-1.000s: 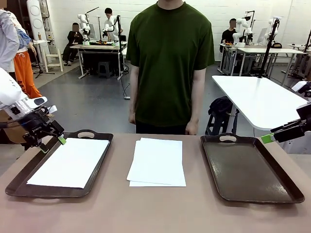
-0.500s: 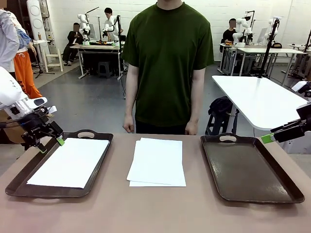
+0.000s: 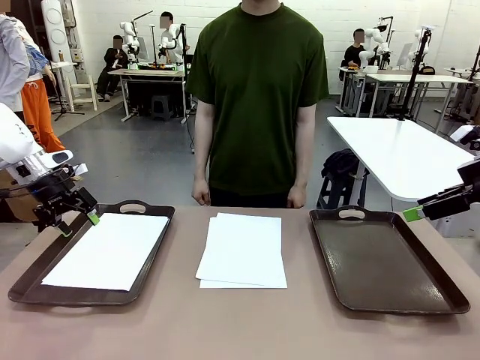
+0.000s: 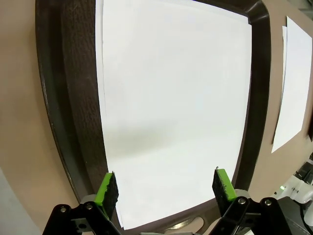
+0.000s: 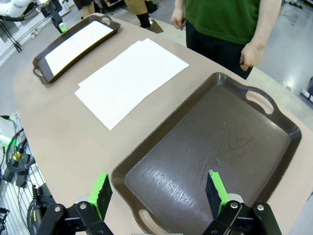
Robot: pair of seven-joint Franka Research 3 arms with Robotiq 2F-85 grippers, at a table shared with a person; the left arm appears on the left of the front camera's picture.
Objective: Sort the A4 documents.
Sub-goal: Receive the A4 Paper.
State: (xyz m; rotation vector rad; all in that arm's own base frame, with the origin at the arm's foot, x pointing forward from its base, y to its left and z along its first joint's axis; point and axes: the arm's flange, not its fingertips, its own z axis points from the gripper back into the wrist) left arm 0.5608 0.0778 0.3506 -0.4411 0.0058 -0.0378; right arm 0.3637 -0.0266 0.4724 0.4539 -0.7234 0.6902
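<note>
While the left gripper [image 4: 165, 185] and right gripper [image 5: 157, 192] both hang spread and empty, you have the A4 documents [image 3: 241, 251] stacked mid-worktop and at least two sheets in the left tray [image 3: 30, 276].
Left gripper is over the far left corner of the left tray, pads apart above the sheets; the sheets lie flat, with dark rim showing along their sides. The stack is slightly fanned on the bare worktop [image 3: 240, 330] between the trays, touching neither, with an open strip on each side. Right gripper hovers above the right tray [image 3: 390, 262], by its outer edge; the tray floor is bare. The near worktop edge is open brown surface. A person [image 3: 259, 97] stands at the far edge, hands [image 3: 200, 196] down and off the surface. Behind are grey floor [image 3: 150, 161] and white tables [image 3: 401, 154].
</note>
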